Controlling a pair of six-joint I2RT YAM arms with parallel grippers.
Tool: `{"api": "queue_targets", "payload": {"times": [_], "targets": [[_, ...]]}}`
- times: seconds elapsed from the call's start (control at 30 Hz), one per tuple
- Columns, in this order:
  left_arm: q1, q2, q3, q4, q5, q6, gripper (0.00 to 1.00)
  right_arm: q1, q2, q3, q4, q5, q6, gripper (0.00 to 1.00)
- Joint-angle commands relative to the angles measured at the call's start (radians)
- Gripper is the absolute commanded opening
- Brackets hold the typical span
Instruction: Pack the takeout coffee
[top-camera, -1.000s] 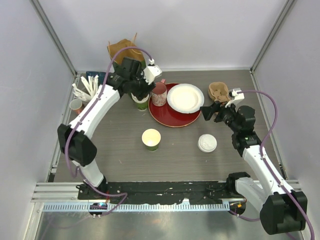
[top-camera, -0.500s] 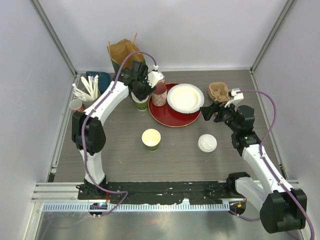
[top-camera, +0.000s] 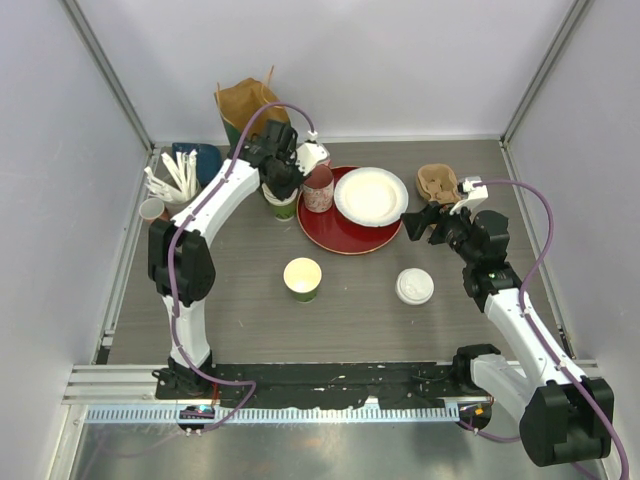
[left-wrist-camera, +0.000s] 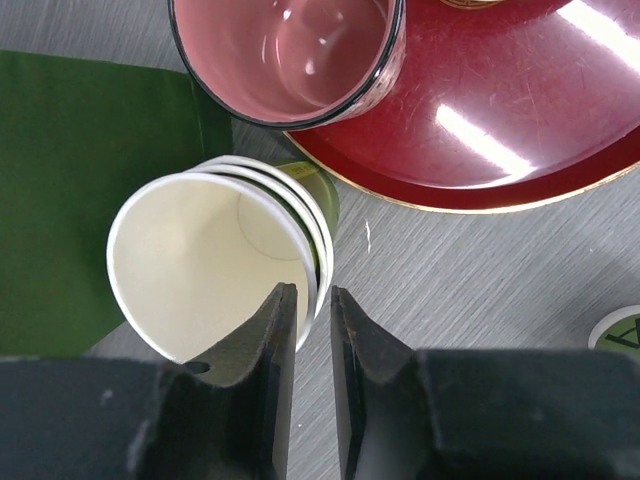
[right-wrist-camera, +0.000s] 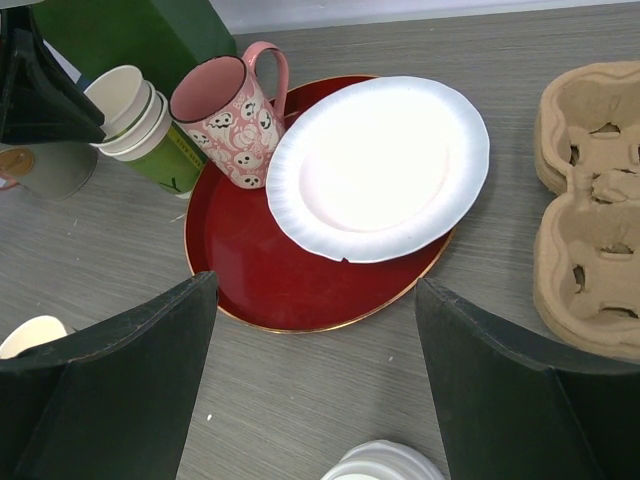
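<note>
The table (top-camera: 240, 300) has free room around one cup (top-camera: 302, 277) and a lid (top-camera: 414, 286). At the crowded back edge, the left gripper (left-wrist-camera: 311, 295) sits nearly closed astride the rim of the cup stack (left-wrist-camera: 200, 270) — grip unclear, base hidden. The right gripper (right-wrist-camera: 317, 290) gapes wide, empty, just right of the tray (right-wrist-camera: 260, 280).

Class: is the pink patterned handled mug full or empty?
Empty. In the left wrist view the pink patterned handled mug shows its bare glossy bottom, no liquid.

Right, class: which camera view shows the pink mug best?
The right wrist view: the pink mug shows whole, with handle and patterned side. The left wrist view gives only its cropped inside; the top view shows it small.
</note>
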Motion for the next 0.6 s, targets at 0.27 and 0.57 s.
{"api": "queue_targets", "payload": {"times": [0.27, 0.57], "targets": [[0.004, -0.064, -0.008, -0.012, 0.037, 0.009, 0.0, 0.0, -0.018, 0.038, 0.01, 0.017, -0.017, 0.84], [0.004, -0.183, -0.054, 0.076, -0.024, 0.042, 0.0, 0.0, -0.02, 0.035, 0.013, 0.017, -0.018, 0.84]]}}
